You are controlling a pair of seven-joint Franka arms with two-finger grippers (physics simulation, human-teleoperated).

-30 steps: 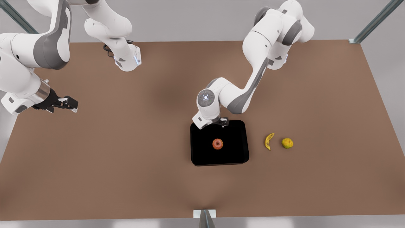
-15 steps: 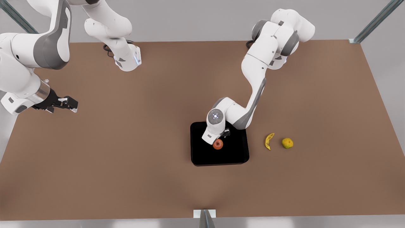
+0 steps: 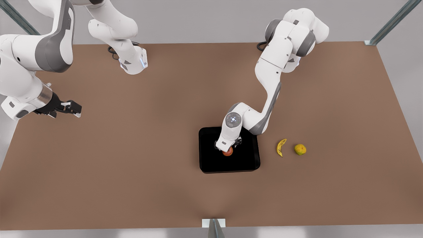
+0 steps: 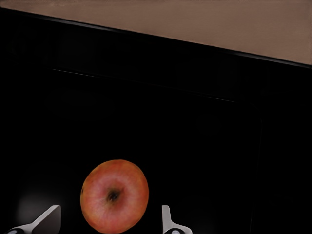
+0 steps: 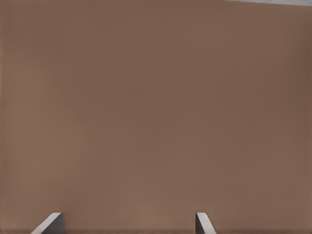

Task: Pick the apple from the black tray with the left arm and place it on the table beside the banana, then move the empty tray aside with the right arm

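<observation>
On the matte brown table (image 3: pixel 132 165), near its middle, lay the black tray (image 3: pixel 248 163), with the apple (image 3: pixel 227 152) resting on its floor, roughly centred. Just above that fruit hung the left gripper (image 3: pixel 227 147), pointed straight down at the end of the white-and-grey left arm (image 3: pixel 269 86), which reached in from the table's far edge. Seen from the left wrist: fingers (image 4: pixel 168 222) parted wide, one on either side of the apple (image 4: pixel 114 196), dimple facing up, neither fingertip touching the skin; tray rim (image 4: pixel 273 61) beyond, then a strip of table. Off to the front view's right of the tray, well apart from it, sat the banana (image 3: pixel 281 147), and just beside that a yellow-green round fruit (image 3: pixel 300 149). Far over at the front view's left waited the right gripper (image 3: pixel 71 108), raised above bare tabletop, likewise spread open, with both fingertips (image 5: pixel 202 223) framing only brown surface.
</observation>
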